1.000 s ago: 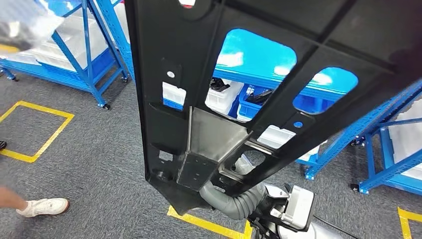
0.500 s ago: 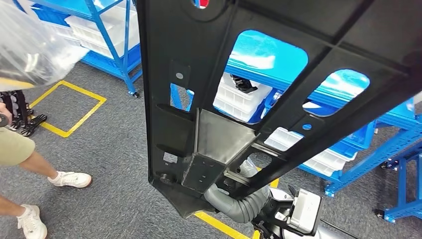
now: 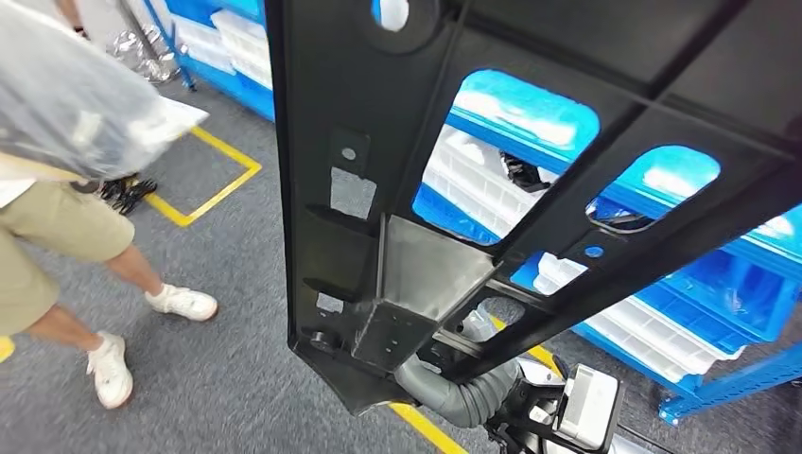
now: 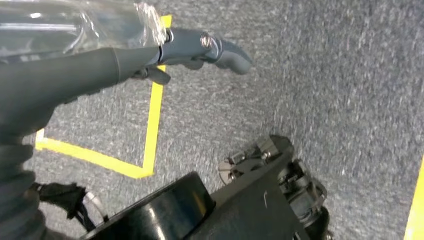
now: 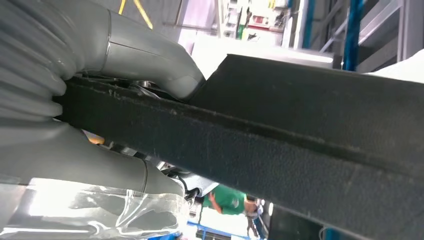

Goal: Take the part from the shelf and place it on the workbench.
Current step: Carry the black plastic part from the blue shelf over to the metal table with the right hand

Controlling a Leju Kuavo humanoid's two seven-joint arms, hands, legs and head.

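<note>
The part [image 3: 530, 142] is a large black panel with rounded cut-outs and a bare metal bracket [image 3: 421, 270]. It stands close in front of me in the head view, reaching from the top edge down to my right hand [image 3: 454, 378]. That hand grips the part's lower edge. In the right wrist view, its grey thumb [image 5: 150, 55] lies over the part's black rim [image 5: 280, 145] and its fingers [image 5: 100, 170] lie under it. My left hand [image 4: 150, 60] hangs over the carpet with its thumb [image 4: 225, 50] stretched out. Clear plastic film [image 4: 75, 25] lies against it; a grip cannot be made out.
A person in khaki shorts [image 3: 47, 236] and white shoes [image 3: 184, 303] stands at the left, partly behind blurred clear plastic [image 3: 85, 104]. Blue shelves [image 3: 662, 312] with white bins [image 3: 482, 189] run behind the part. Yellow tape lines [image 3: 213, 184] mark the grey carpet.
The whole view has swung, so the shelves slid right and the person came further into view at the left. The part stays in my right hand.
</note>
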